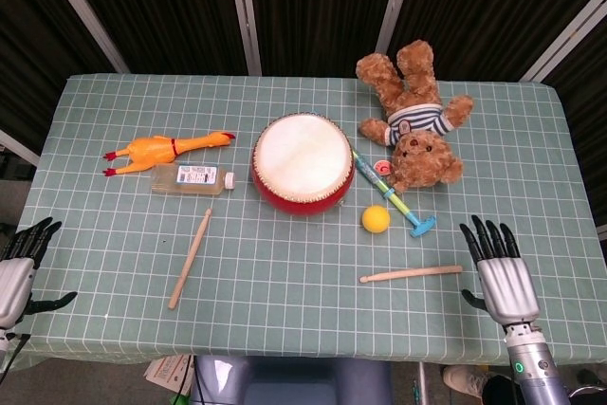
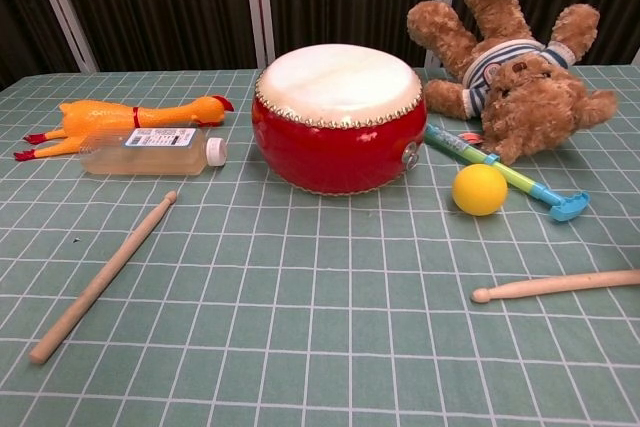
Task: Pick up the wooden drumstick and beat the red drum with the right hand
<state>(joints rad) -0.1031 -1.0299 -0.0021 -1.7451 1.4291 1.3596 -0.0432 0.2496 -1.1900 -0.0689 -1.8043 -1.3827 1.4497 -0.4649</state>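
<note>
The red drum (image 1: 303, 165) (image 2: 337, 119) with a pale skin stands mid-table. One wooden drumstick (image 1: 411, 275) (image 2: 557, 286) lies flat at the front right, its tip pointing left. A second wooden drumstick (image 1: 191, 258) (image 2: 102, 278) lies at the front left. My right hand (image 1: 500, 275) hovers just right of the first stick's butt end, fingers spread and pointing away, holding nothing; the chest view does not show it. My left hand (image 1: 19, 272) stays off the table's front left corner, fingers apart and empty.
A rubber chicken (image 1: 167, 150) and a clear bottle (image 1: 193, 179) lie left of the drum. A teddy bear (image 1: 414, 118), a yellow ball (image 1: 376, 219) and a blue-green toy stick (image 1: 394, 197) lie to its right. The table's front edge (image 1: 285, 353) is near both hands.
</note>
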